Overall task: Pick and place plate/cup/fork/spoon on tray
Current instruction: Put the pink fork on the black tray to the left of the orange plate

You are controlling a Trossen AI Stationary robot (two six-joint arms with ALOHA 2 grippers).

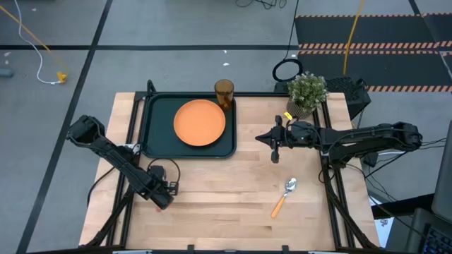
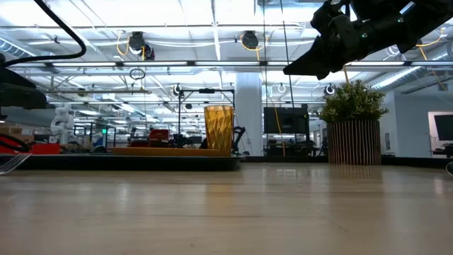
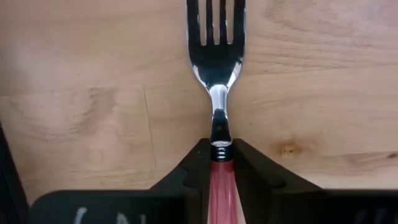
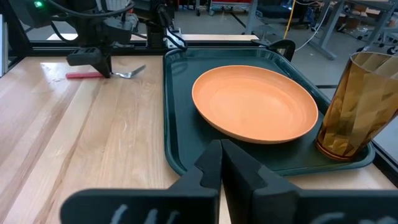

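Observation:
The orange plate (image 1: 200,122) lies in the dark tray (image 1: 154,130). The amber cup (image 1: 224,92) stands upright in the tray's far right corner (image 4: 348,106). The spoon (image 1: 284,196) lies on the table at the near right. My left gripper (image 1: 164,190) is near the table's near left, shut on the pink-handled fork (image 3: 217,68); the fork also shows in the right wrist view (image 4: 106,73). My right gripper (image 1: 258,137) hovers right of the tray, shut and empty (image 4: 221,158). My left gripper pinches the fork's pink handle (image 3: 221,177) between its two fingers, at the end next to the metal neck. The fingers come from above. The tines (image 3: 216,25) point away from the gripper, close over the wood; whether the fork is lifted clear, I cannot tell.
A tan pot with a green plant (image 1: 306,92) stands at the table's far right, behind my right arm. Bare wood lies between the tray and the table's near edge (image 1: 226,183).

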